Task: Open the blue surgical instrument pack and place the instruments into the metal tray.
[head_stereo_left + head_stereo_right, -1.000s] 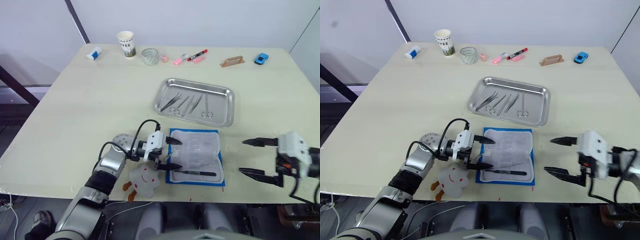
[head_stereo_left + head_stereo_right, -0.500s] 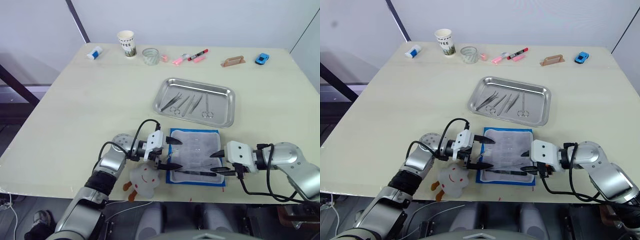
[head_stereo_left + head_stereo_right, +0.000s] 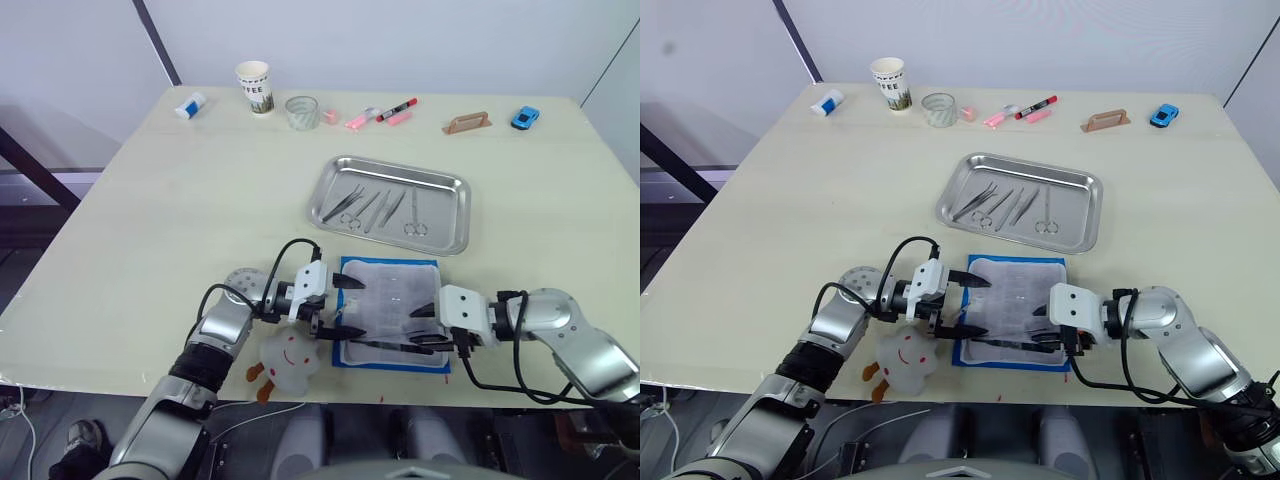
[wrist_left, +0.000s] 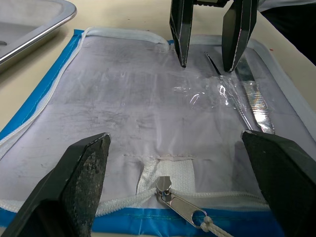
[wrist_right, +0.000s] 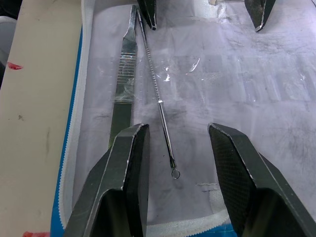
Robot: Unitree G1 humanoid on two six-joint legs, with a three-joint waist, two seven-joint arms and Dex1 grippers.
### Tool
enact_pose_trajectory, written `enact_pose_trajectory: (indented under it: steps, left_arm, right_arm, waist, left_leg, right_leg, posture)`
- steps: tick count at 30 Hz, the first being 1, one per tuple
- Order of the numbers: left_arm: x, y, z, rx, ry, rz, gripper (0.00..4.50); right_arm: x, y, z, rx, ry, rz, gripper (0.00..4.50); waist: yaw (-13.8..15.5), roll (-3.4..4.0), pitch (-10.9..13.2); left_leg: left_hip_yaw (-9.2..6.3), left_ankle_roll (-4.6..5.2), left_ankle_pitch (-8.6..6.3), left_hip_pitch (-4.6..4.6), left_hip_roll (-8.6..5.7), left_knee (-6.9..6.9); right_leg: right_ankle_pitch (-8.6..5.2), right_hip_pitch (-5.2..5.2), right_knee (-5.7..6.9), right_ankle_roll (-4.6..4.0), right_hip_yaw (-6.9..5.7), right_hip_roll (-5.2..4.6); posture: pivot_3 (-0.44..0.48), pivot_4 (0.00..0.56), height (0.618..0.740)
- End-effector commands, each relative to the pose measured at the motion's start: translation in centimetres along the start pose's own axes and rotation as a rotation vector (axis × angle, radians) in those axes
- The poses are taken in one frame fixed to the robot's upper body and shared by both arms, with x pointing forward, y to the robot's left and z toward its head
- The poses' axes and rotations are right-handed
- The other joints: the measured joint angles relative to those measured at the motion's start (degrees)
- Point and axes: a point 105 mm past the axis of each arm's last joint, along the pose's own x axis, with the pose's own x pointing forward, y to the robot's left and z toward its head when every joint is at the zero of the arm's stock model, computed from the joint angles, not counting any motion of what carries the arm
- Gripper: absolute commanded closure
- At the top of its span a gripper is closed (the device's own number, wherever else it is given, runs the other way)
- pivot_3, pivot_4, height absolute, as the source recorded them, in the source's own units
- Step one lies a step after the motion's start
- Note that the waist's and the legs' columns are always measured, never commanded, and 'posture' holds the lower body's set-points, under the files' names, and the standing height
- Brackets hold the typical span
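Observation:
The blue surgical instrument pack (image 3: 392, 290) lies open near the table's front edge, white lining up. Two instruments remain in it: a flat metal tool (image 5: 123, 84) and a thin wire probe (image 5: 160, 113) beside it. Several more instruments (image 3: 378, 208) lie in the metal tray (image 3: 455, 215) just behind the pack. My left gripper (image 3: 340, 306) is open at the pack's left edge, one finger on each side of the zipper pull (image 4: 170, 195). My right gripper (image 3: 425, 325) is open over the pack's front right, its fingers straddling the probe.
A white plush toy (image 3: 288, 355) lies at the front edge under my left arm. Along the far edge stand a white bottle (image 3: 187, 105), paper cup (image 3: 252, 87), glass (image 3: 300, 112), pink and red markers (image 3: 385, 112), wooden block (image 3: 464, 123) and blue toy car (image 3: 522, 118).
My right gripper has come in from the table's right side onto the pack, and its fingers stand closer together. The left gripper has stayed put.

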Motion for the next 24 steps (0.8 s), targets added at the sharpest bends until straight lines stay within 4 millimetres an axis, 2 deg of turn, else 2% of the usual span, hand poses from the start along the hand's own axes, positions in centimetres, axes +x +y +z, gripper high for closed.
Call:
enact_pose_trajectory:
  steps: [1, 8, 11, 12, 14, 18, 24]
  left_arm:
    - [-0.1, -0.7, -1.9, -0.069, 0.060, -0.011, 0.00]
    - [0.0, -0.8, -1.9, -0.070, 0.058, -0.011, 0.00]
    - [0.1, -0.8, -1.9, -0.070, 0.058, -0.011, 0.00]
    - [0.1, -0.8, -1.8, -0.070, 0.057, -0.011, 0.00]
    - [0.2, -0.7, -1.8, -0.070, 0.056, -0.010, 0.00]
    - [0.2, -0.7, -1.7, -0.069, 0.056, -0.008, 0.00]
    - [0.3, -0.6, -1.5, -0.069, 0.053, -0.004, 0.00]
  right_arm:
    - [0.1, -0.2, 0.5, -0.023, -0.018, -0.011, 2.35]
    - [0.3, 0.0, 0.0, -0.002, -0.008, -0.007, 2.35]
    - [0.4, 0.1, -0.3, 0.012, 0.000, -0.007, 3.19]
    - [0.4, 0.2, -0.5, 0.017, 0.004, -0.004, 3.89]
    - [0.4, 0.3, -0.9, 0.026, 0.014, 0.001, 4.28]
    - [0.4, 0.3, -1.2, 0.027, 0.021, 0.000, 4.28]
    - [0.1, 0.2, -0.5, 0.010, 0.011, 0.004, 4.28]
  waist:
    - [0.0, 0.00, 0.0]
    - [0.0, 0.00, 0.0]
    - [0.0, 0.00, 0.0]
    - [0.0, 0.00, 0.0]
    - [0.0, 0.00, 0.0]
    - [0.0, -0.01, 0.0]
    - [0.0, -0.02, 0.0]
  left_leg:
    - [0.00, 0.00, 0.00, 0.00, 0.00, 0.00]
    - [0.00, 0.00, 0.00, 0.00, 0.00, 0.01]
    - [0.00, 0.00, 0.00, 0.01, 0.00, 0.01]
    - [0.00, 0.00, 0.00, 0.01, 0.00, 0.01]
    - [0.00, 0.00, 0.00, 0.02, 0.00, 0.01]
    - [0.00, 0.00, 0.00, 0.03, 0.00, 0.01]
    - [0.00, 0.00, 0.00, 0.03, -0.01, 0.03]
  right_leg:
    - [0.00, 0.00, 0.00, 0.00, 0.00, 0.00]
    - [0.00, 0.00, 0.02, 0.00, 0.00, 0.00]
    - [0.00, 0.01, 0.02, 0.00, 0.00, 0.00]
    - [0.00, 0.01, 0.02, 0.00, 0.00, 0.00]
    - [0.00, 0.01, 0.03, 0.00, 0.00, 0.00]
    - [0.00, 0.01, 0.04, 0.00, 0.00, 0.00]
    - [0.00, 0.02, 0.06, 0.00, 0.00, 0.00]
  posture:
    - [0.000, 0.150, 0.740]
    - [0.000, 0.150, 0.740]
    - [0.000, 0.150, 0.740]
    - [0.000, 0.150, 0.740]
    - [0.000, 0.150, 0.740]
    - [0.000, 0.150, 0.740]
    - [0.000, 0.150, 0.740]
